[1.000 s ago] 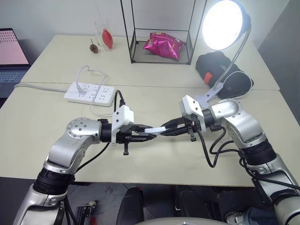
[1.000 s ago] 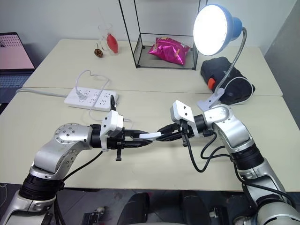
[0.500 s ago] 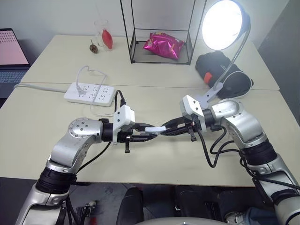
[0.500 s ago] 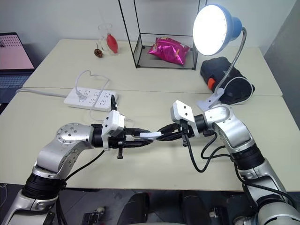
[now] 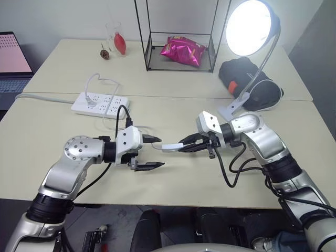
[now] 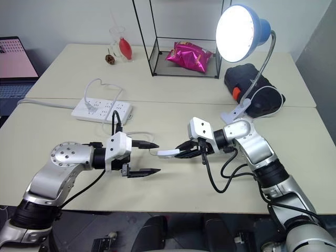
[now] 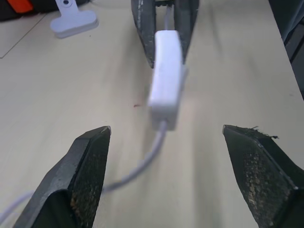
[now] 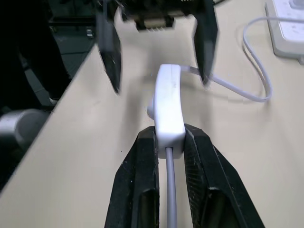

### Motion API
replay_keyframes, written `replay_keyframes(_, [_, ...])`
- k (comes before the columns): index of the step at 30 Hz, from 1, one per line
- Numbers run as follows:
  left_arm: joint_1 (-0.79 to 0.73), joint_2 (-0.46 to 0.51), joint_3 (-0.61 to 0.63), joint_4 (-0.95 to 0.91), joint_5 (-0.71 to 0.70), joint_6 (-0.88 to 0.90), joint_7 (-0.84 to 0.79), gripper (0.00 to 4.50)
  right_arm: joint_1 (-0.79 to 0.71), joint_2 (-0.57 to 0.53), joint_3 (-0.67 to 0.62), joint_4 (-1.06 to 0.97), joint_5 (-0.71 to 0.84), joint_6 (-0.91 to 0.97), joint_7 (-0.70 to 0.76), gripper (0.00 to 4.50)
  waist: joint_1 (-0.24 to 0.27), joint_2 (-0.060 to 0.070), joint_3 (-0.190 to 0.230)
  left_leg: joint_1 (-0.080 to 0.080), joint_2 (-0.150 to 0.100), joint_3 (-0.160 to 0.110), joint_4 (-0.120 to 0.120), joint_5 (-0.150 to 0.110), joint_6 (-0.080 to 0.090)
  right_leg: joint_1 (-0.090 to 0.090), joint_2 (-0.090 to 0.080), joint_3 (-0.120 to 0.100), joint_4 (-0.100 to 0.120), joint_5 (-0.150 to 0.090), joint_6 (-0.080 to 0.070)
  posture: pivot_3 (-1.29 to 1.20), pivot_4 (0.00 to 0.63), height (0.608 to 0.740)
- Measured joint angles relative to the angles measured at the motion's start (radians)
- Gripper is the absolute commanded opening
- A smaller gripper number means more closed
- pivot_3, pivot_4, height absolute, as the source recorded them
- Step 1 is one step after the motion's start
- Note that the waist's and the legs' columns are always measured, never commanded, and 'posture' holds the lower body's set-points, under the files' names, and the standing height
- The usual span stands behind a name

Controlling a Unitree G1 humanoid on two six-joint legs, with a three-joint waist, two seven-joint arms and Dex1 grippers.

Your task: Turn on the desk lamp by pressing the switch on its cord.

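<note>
Two grippers face each other low over the near table, so let's sweep across from the left. Far left on the table sits the power strip (image 5: 100, 104), with a thin white cord (image 5: 95, 79) looping out of it. Next comes the left gripper (image 5: 151, 153), its black fingers spread wide apart, one above and one below, empty, with the switch just off its tips. That switch (image 5: 170, 146) hangs above the tabletop between the two grippers, a slim white oblong, and the right gripper (image 5: 185, 145) is clamped on its far end, fingers pinched tight against both sides; the right wrist view shows the cord running back between those fingers. Further right and well behind, the desk lamp (image 5: 250, 27) stands on its bent neck, clipped at the table edge beside a black bag (image 5: 262, 90), and its face glows bright, so by my reading the press has done its job. As for handling: the switch looks light, hard and smooth plastic, likely to twist or slip if squeezed off-centre, so hold it by the narrow sides near one end, as the right gripper does, leaving the rocker face free. The cord is limp and gives no support; pulling on it could drag the strip or tug the lamp.
</note>
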Motion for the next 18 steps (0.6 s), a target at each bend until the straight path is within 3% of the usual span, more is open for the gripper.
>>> replay_keyframes(11, [0.059,0.000,0.055,-0.058,-0.022,0.020,0.050,3.88,-0.092,0.094,0.006,0.395,-0.141,-0.246,-0.063,0.37,0.002,0.000,0.000,0.000,0.000,0.000,0.000,0.000,0.000,0.000,0.000,0.000,0.000,0.000,0.000,0.00,0.150,0.740])
replay_keyframes(13, [0.059,0.000,0.055,-0.060,-0.026,0.024,0.052,3.88,-0.096,0.094,0.004,0.419,-0.145,-0.267,-0.064,1.07,0.002,0.000,0.000,0.000,0.000,0.000,0.000,0.000,0.000,0.000,0.000,0.000,0.000,0.000,0.000,0.00,0.150,0.740])
replay_keyframes(14, [0.059,0.000,0.055,-0.060,-0.028,0.024,0.055,3.88,-0.096,0.094,0.004,0.426,-0.146,-0.273,-0.066,1.14,0.001,0.000,0.000,0.000,0.000,0.000,0.000,0.000,0.000,0.000,0.000,0.000,0.000,0.000,0.000,0.00,0.150,0.740])
replay_keyframes(18, [0.071,0.000,0.079,-0.066,-0.055,0.035,0.065,3.88,-0.096,0.088,-0.004,0.432,-0.148,-0.282,-0.069,2.23,0.001,0.000,0.000,0.000,0.000,0.000,0.000,0.000,0.000,0.000,0.000,0.000,0.000,0.000,0.000,0.00,0.150,0.740])
